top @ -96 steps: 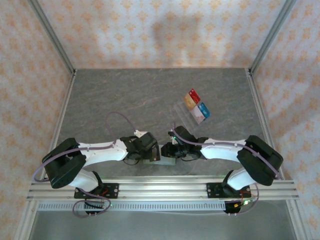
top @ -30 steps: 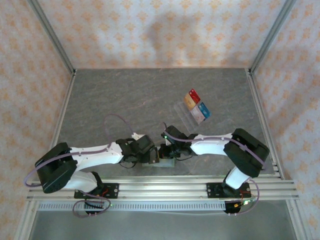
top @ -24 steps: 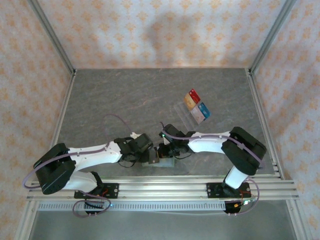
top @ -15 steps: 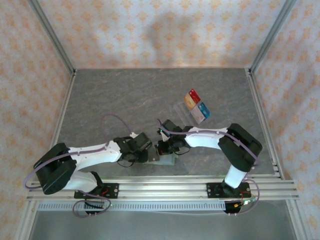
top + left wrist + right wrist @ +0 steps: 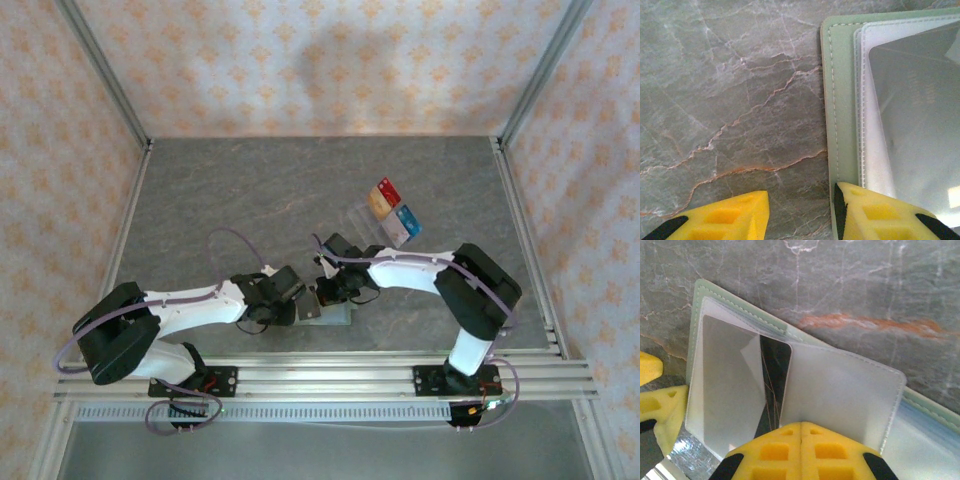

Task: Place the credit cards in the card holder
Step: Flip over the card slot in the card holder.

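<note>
**Right wrist: jaws closed at wallet pocket, left jaws parted at wallet edge**

Right wrist view: right gripper (image 5: 801, 440) has its yellow fingertips pressed together with no gap. They sit at the lower edge of a translucent pale plastic pocket leaf (image 5: 840, 390) of the small sage-green fold-over card holder (image 5: 693, 315). Can't tell whether the leaf is actually pinched. The leaf stands lifted off the next one. A black card (image 5: 774, 375) with a rounded corner sits in the gap between the leaves.

Left wrist view: left gripper (image 5: 800, 215) is partly spread, with bare grey marble-pattern tabletop (image 5: 730, 100) showing between the fingers. One finger (image 5: 875, 212) overlaps the wallet's stitched green border and the other is off the wallet. Nothing is held.

Top view: the wallet lies open and flat near the front edge, centre, between the two grippers. A clear ridged acrylic tray (image 5: 362, 222) lies behind it and to the right. At the tray's far end are a red card (image 5: 390, 190), gold-orange card (image 5: 378, 203), blue card (image 5: 408, 219) and pale grey card (image 5: 396, 233).
</note>
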### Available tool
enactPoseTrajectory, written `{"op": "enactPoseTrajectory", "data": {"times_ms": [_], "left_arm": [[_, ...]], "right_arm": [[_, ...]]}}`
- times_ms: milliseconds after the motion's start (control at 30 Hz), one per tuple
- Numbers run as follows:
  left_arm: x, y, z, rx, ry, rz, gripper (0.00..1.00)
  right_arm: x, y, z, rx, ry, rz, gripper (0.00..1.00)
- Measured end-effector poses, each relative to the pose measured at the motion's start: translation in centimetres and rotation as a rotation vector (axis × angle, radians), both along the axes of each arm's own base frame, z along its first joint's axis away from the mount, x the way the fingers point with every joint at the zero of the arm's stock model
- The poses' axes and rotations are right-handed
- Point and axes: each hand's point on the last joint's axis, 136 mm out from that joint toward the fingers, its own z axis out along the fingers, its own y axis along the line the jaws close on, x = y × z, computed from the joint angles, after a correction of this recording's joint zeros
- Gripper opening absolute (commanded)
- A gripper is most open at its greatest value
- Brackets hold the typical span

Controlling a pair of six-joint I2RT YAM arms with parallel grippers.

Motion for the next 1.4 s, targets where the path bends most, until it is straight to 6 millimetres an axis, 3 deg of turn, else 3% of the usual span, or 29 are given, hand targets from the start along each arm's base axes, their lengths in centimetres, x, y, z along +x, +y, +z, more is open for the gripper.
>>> {"op": "enactPoseTrajectory", "data": {"times_ms": [367, 933, 1400], "left_arm": [[0.0, 0.0, -0.1, -0.005, -0.004, 0.002, 0.39], [-0.1, 0.0, -0.2, 0.000, -0.009, 0.005, 0.39], [-0.1, 0.0, -0.1, 0.007, -0.023, 0.012, 0.40]], "right_arm": [[-1.3, 0.3, 0.0, -0.013, -0.002, 0.024, 0.02], [-1.6, 0.9, -0.1, 0.013, 0.006, 0.000, 0.03], [-1.9, 1.8, -0.3, 0.079, 0.023, -0.034, 0.20]]}}
